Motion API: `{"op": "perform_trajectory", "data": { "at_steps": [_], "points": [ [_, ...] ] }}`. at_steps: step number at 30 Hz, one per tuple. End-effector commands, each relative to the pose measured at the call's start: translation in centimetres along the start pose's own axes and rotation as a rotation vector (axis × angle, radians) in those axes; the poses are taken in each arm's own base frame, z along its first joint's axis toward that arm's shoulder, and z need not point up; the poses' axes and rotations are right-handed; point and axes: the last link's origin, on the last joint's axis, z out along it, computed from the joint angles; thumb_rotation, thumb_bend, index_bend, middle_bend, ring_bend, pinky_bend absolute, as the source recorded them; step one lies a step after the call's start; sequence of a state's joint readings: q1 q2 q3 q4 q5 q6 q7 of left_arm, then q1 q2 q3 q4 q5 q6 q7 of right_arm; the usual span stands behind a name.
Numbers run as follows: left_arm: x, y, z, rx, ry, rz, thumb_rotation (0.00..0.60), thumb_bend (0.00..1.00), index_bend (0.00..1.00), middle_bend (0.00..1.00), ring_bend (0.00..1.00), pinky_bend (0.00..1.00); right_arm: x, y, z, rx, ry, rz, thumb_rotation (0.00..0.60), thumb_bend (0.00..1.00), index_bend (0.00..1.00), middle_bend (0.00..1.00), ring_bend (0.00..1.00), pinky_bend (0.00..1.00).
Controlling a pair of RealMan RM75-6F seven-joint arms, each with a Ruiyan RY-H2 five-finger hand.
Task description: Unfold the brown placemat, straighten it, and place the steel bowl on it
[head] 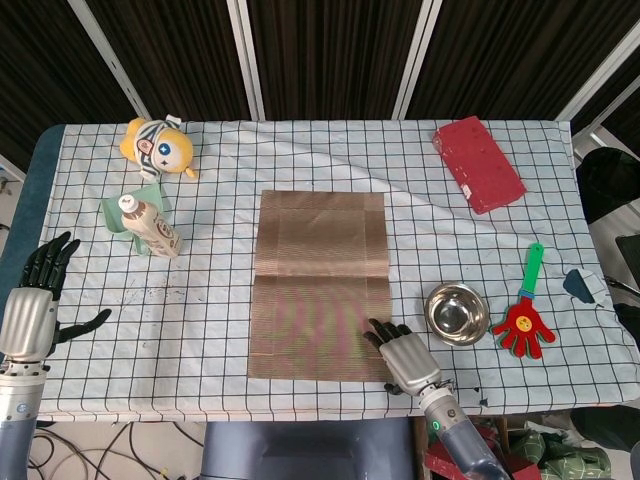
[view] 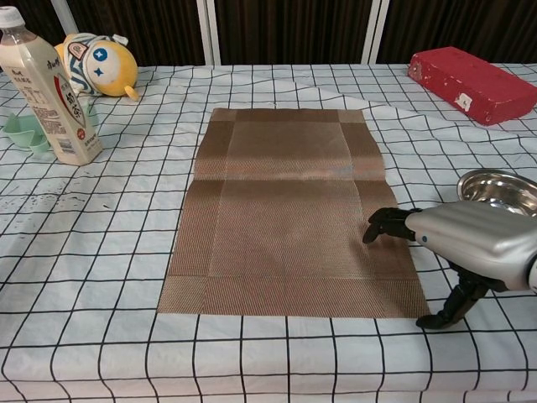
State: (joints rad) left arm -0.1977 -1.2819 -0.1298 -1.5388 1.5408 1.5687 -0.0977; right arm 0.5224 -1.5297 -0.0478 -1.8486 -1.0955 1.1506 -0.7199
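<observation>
The brown placemat lies unfolded and flat in the middle of the checked cloth, with a faint crease across its middle. The steel bowl stands upright on the cloth just right of the mat's near half. My right hand is at the mat's near right corner, palm down, fingers apart, fingertips over the mat's right edge, holding nothing. My left hand hovers open at the table's left edge, far from the mat.
A milk-tea bottle and a green tray stand at the left, a yellow plush toy behind them. A red box lies at the back right. A red hand-shaped clapper lies right of the bowl.
</observation>
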Motion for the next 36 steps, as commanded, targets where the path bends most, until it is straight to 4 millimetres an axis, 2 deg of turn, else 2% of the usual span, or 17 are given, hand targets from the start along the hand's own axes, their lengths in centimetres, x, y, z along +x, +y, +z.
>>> {"op": "perform_trajectory", "data": {
  "at_steps": [1, 13, 20, 23, 34, 36],
  "points": [
    [0.00, 0.00, 0.00, 0.000, 0.000, 0.000, 0.600, 0.04, 0.00, 0.00, 0.02, 0.07, -0.09, -0.01, 0.04, -0.002, -0.001, 0.000, 0.600, 0.09, 0.17, 0.04, 0.12, 0.22],
    [0.01, 0.01, 0.00, 0.001, -0.001, -0.003, 0.600, 0.04, 0.00, 0.00, 0.02, 0.07, -0.75, -0.25, 0.42, -0.002, -0.009, 0.015, 0.600, 0.09, 0.17, 0.04, 0.12, 0.22],
    [0.00, 0.04, -0.02, 0.000, -0.003, -0.009, 0.600, 0.04, 0.00, 0.00, 0.02, 0.07, -0.63, -0.56, 0.47, 0.031, 0.042, 0.038, 0.600, 0.27, 0.17, 0.04, 0.12, 0.22],
    [-0.01, 0.04, -0.04, 0.000, -0.004, -0.009, 0.600, 0.04, 0.00, 0.00, 0.02, 0.07, -0.61, -0.55, 0.45, 0.041, 0.057, 0.042, 0.600, 0.31, 0.17, 0.04, 0.12, 0.22],
    [-0.05, 0.08, -0.06, 0.001, -0.007, -0.010, 0.600, 0.04, 0.00, 0.00, 0.02, 0.07, -0.85, -0.16, 0.58, 0.037, 0.064, 0.047, 0.600, 0.32, 0.17, 0.04, 0.12, 0.22],
    [-0.06, 0.08, -0.06, 0.002, -0.007, -0.011, 0.600, 0.04, 0.00, 0.00, 0.02, 0.07, -0.96, 0.00, 0.77, 0.034, 0.064, 0.048, 0.600, 0.32, 0.21, 0.05, 0.12, 0.22]
  ]
}}
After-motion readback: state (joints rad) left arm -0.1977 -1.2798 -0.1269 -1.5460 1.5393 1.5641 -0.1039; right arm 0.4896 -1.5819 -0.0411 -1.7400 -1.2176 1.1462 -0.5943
